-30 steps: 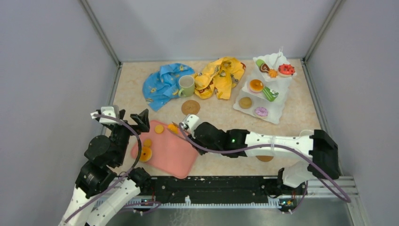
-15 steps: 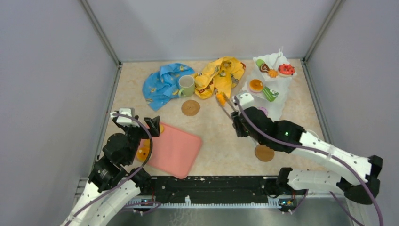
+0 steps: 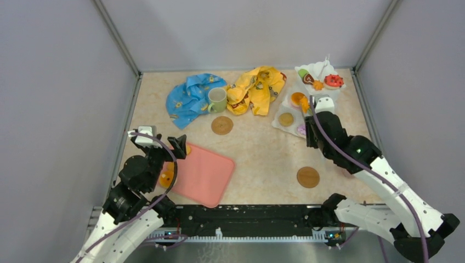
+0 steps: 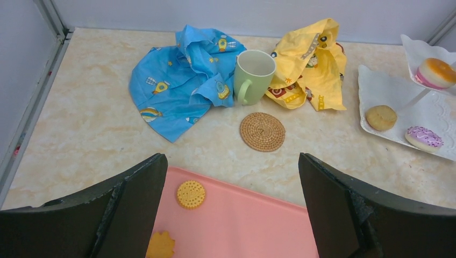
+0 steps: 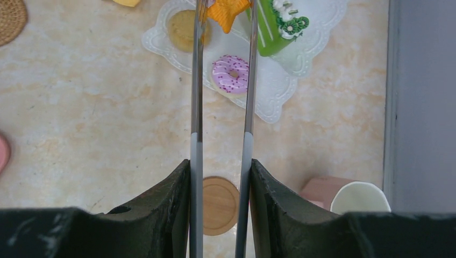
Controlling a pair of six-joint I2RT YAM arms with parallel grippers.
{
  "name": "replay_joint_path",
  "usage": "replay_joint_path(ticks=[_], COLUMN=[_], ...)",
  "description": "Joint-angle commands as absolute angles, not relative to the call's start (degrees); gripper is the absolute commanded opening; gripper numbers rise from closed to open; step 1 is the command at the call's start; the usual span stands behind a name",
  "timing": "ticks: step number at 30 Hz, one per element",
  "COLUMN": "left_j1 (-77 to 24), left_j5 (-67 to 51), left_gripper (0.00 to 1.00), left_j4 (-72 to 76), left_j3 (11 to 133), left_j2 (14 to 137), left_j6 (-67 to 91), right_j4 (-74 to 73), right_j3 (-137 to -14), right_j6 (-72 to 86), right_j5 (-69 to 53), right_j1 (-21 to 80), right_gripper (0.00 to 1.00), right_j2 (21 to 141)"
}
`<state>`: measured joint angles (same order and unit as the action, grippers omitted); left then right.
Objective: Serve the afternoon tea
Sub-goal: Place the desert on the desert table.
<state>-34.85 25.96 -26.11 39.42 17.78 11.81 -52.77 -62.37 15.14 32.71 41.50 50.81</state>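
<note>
Right tool (image 3: pixel 305 104) has swung from pink tray (image 3: pixel 205 175) across bench (image 3: pixel 257 159) to white stand (image 5: pixel 269 91). You now have it clamped on orange star pastry (image 5: pixel 228 12), above stand's lower tiers. Drop-off looks next. Left tool (image 4: pixel 231 161) gapes wide, empty, over tray, where round cookie (image 4: pixel 191 194) waits. Pale green mug (image 4: pixel 253 75) sits off coaster (image 4: pixel 262 131). No readable writing anywhere.

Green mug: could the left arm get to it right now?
Probably yes. The left gripper is open and empty, and nothing tall stands between it and the upright mug, just a flat coaster; the cloths only flank it.
</note>
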Motion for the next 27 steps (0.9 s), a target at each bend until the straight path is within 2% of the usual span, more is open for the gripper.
replay_joint_path(ticks=[1, 7, 12, 27], left_j1=[-34.68, -34.64, -34.65, -34.71], left_j5=[25.16, 25.22, 25.40, 25.05], left_gripper=[0.99, 0.99, 0.99, 0.99], left_j4=[-23.62, -23.55, -23.09, -23.20], left_j3=[39.30, 39.02, 38.70, 38.59], left_j2=[17.22, 17.09, 17.18, 16.80], left_j6=[10.99, 10.86, 10.31, 10.37], right_j4=[-46.93, -45.54, -47.14, -57.90], right_j3=[-64.65, -67.19, -67.92, -72.50], right_j6=[10.70, 10.51, 11.87, 12.42], right_j5=[28.43, 28.33, 28.92, 34.34], right_j1=[36.49, 35.95, 35.68, 33.87], right_gripper=[0.33, 0.32, 0.33, 0.33], right_j2=[52.10, 55.15, 53.27, 51.65])
